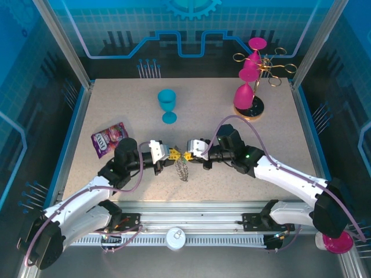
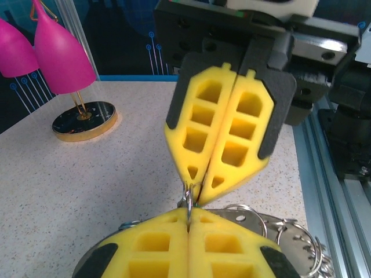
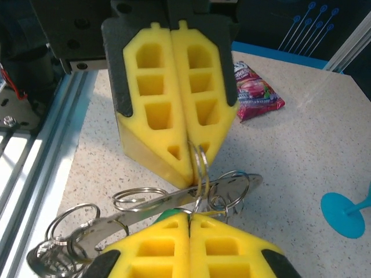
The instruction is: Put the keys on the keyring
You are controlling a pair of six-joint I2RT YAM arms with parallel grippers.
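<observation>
My two grippers meet tip to tip above the near middle of the table. The left gripper is shut on a small split ring of the keyring. The keyring is a grey metal strip strung with several loops, and it hangs below both tips. The right gripper is shut on the keys. Of these, a green tag and a thin wire peek out at its fingertips. In the left wrist view, loops of the keyring show behind my left fingers.
A blue goblet stands at mid-table behind the grippers. A purple candy packet lies to the left. Pink goblets hang on a gold rack at the back right, on a dark round base. The aluminium rail runs along the near edge.
</observation>
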